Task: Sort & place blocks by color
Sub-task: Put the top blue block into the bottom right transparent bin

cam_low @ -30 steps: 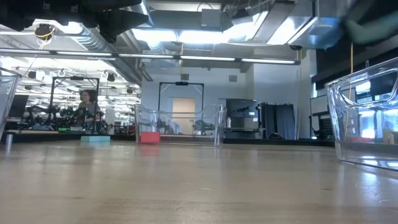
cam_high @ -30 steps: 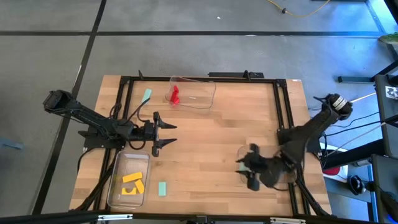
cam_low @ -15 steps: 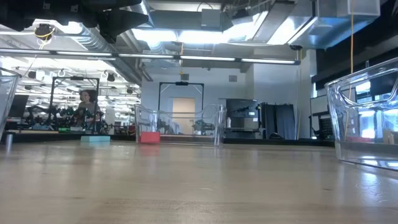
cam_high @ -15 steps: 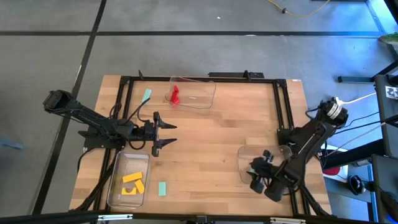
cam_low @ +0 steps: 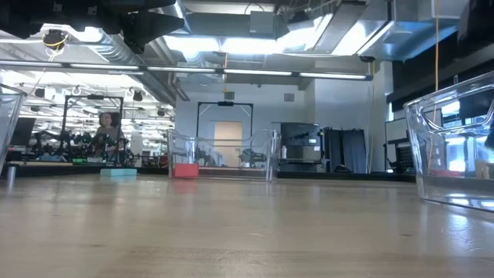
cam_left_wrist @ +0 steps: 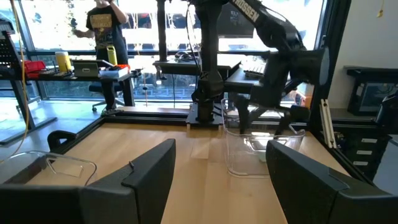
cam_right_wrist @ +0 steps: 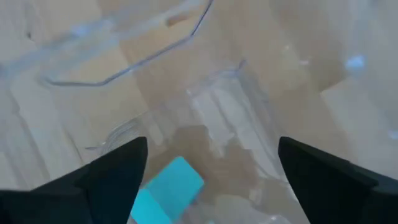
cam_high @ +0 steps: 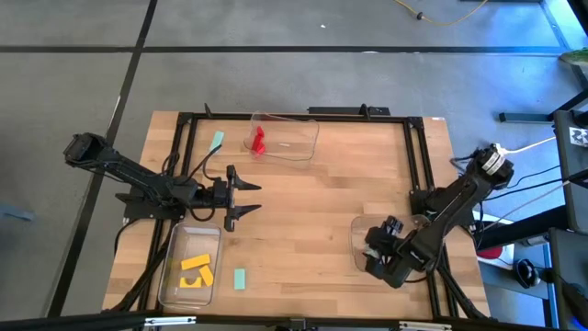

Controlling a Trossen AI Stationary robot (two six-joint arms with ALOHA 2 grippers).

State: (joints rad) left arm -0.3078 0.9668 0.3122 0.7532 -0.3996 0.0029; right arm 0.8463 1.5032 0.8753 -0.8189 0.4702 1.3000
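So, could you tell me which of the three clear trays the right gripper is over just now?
The right gripper is over the tray on the table's right side, with a teal block in it; the others hold red blocks and yellow blocks.

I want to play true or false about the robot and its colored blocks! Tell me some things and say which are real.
1. The yellow blocks lie in the clear tray near the left arm. True.
2. The red block sits loose on the wood. False: it is inside the clear tray at the table's far edge.
3. The right gripper is over the clear tray on the right side, with a teal block showing between its open fingers. True.
4. The left gripper is squeezing a yellow block. False: its fingers are open and hold nothing.
5. Two teal blocks lie on bare wood, one near the far edge, one beside the yellow tray. True.
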